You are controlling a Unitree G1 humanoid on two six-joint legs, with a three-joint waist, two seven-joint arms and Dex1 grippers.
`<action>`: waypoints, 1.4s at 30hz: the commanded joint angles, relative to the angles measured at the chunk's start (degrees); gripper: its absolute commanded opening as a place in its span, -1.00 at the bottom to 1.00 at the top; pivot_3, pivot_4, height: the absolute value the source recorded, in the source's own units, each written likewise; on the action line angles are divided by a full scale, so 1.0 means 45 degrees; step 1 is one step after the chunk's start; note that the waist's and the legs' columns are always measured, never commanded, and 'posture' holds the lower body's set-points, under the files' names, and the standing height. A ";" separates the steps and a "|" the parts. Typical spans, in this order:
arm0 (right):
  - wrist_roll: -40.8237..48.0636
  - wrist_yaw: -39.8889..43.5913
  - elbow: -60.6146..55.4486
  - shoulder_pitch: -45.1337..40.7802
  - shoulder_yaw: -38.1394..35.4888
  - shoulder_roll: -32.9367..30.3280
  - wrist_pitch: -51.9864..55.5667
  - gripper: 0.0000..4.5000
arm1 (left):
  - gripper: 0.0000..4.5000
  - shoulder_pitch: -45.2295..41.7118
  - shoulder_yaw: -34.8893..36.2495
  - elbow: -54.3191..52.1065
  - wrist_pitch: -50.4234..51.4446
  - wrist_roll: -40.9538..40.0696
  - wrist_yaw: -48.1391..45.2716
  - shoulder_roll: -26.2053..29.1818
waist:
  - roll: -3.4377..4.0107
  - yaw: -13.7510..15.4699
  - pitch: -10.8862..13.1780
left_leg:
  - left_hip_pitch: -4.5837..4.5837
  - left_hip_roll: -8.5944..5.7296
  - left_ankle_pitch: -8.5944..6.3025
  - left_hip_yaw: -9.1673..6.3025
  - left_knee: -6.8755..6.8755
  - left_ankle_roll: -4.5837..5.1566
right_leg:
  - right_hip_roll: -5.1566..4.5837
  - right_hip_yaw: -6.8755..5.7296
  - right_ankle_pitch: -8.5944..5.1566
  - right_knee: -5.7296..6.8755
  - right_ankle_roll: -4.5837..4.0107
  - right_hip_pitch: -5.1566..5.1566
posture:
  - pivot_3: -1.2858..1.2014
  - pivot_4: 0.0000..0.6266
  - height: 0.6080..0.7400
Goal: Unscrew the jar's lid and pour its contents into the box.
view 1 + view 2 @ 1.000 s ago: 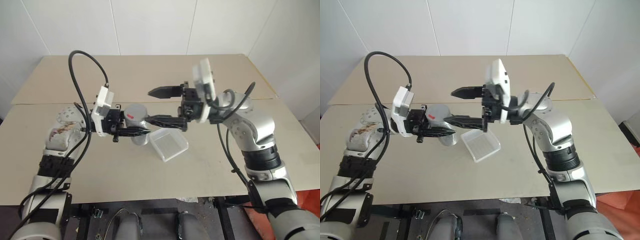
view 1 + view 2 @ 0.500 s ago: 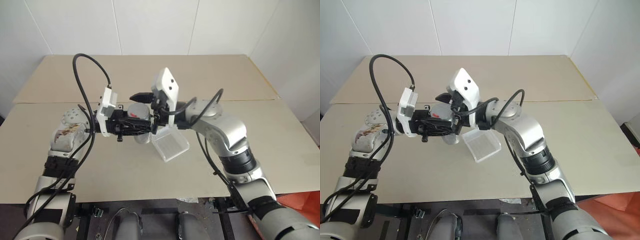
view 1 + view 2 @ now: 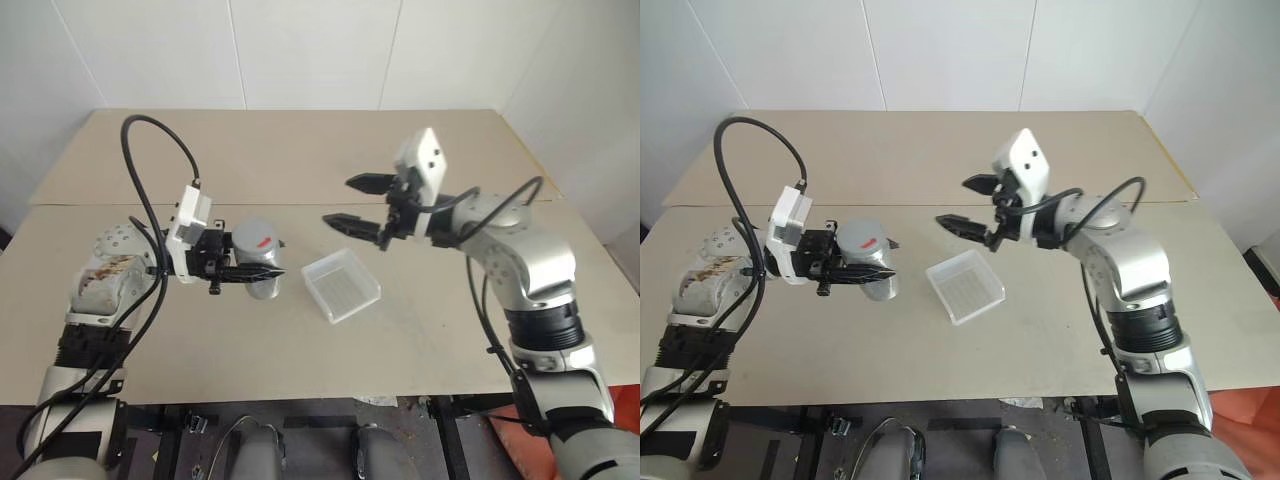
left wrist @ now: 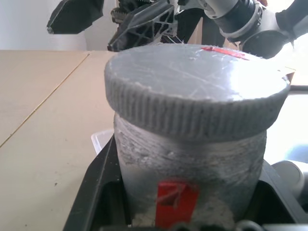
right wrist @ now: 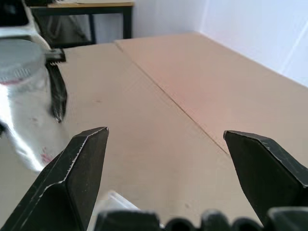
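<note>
The table point(image 3: 420, 330) carried the clear ribbed box point(image 3: 342, 286) near its middle. Both arms reached inward above it. The left gripper point(image 3: 262, 271) pointed toward the right, pinching the silvery jar point(image 3: 262, 283) just left of the box. The right gripper point(image 3: 352, 202) hovered above the box's far side, fingers spread wide and empty. The grey lid point(image 4: 196, 84), red-marked, sat on the jar, hiding its contents.

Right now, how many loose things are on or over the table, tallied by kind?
Jar: 1
Lid, screwed on the jar: 1
Clear plastic box: 1
Total: 3
</note>
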 commanded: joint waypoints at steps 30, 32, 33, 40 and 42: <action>0.0368 -0.0774 -0.1004 -0.1119 0.0605 0.1681 0.0841 0.99 | -0.13 -0.0844 -0.0012 0.0417 -0.0451 0.0162 0.0045 -0.0792 | 0.0001 0.0016 0.0000 | -0.0003 0.0001 0.0000 -0.0004 0.0007 0.0000 | -0.0002 -0.0005 0.0001 0.0010 -0.0001 0.0002 | 0.03 -0.52 1.00; 0.0442 -0.0568 -0.1057 -0.0835 0.0204 0.1144 0.0710 0.99 | -0.13 -0.0676 0.0073 0.0262 -0.0388 0.0080 0.0019 -0.0650 | 0.0001 0.0023 0.0000 | -0.0003 0.0001 0.0000 -0.0004 0.0007 0.0000 | -0.0002 -0.0004 0.0001 0.0009 0.0000 0.0002 | 0.03 -0.52 1.00; 0.0430 -0.0503 -0.1096 -0.0699 0.0065 0.0864 0.0646 0.99 | -0.13 -0.0595 0.0117 0.0183 -0.0361 0.0037 0.0003 -0.0586 | 0.0001 0.0023 0.0000 | -0.0003 0.0000 0.0000 -0.0003 0.0007 0.0000 | -0.0003 -0.0004 0.0001 0.0006 0.0000 0.0002 | 0.03 -0.52 1.00; 0.0555 -0.0407 -0.1482 -0.0235 -0.0417 0.0139 0.0616 0.99 | -0.13 -0.0403 0.0231 -0.0048 -0.0273 -0.0032 0.0079 -0.0391 | 0.0000 -0.0026 0.0001 | -0.0001 0.0004 0.0000 -0.0001 -0.0001 0.0000 | 0.0003 -0.0003 0.0000 0.0003 -0.0001 0.0000 | 0.03 -0.52 1.00; 0.0656 -0.0373 -0.1748 -0.0151 -0.0432 0.0127 0.0676 0.99 | -0.13 -0.0445 0.0242 0.0005 -0.0282 -0.0008 0.0130 -0.0415 | 0.0000 -0.0066 0.0001 | 0.0000 0.0008 0.0000 0.0000 -0.0001 0.0000 | 0.0011 0.0005 0.0000 0.0003 -0.0001 -0.0001 | 0.03 -0.52 1.00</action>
